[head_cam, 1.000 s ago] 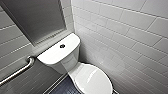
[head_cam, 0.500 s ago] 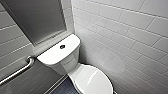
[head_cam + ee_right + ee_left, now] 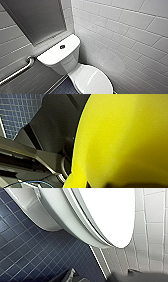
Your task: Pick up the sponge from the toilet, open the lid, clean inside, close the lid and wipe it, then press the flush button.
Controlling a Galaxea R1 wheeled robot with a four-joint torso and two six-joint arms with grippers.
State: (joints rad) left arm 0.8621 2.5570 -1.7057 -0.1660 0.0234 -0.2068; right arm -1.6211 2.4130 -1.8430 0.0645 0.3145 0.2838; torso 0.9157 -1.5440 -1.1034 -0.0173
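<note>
The white toilet (image 3: 75, 72) stands in the corner. Its lid (image 3: 93, 81) is down over the bowl, and a dark flush button (image 3: 62, 46) sits on the flat tank top (image 3: 56, 53). The left wrist view looks at the lid (image 3: 107, 210) and the bowl's side (image 3: 50, 215) from close by. My left gripper (image 3: 105, 278) is open there with nothing in it, a short way off the bowl's front. The bright yellow sponge (image 3: 125, 139) looms very close in the right wrist view, and my right gripper is shut on it.
A metal grab bar (image 3: 17, 72) runs along the wall left of the tank. A white tiled wall (image 3: 125, 37) stands close on the toilet's right. The floor (image 3: 32, 255) is dark blue tile. A grey panel (image 3: 35, 20) hangs above the tank.
</note>
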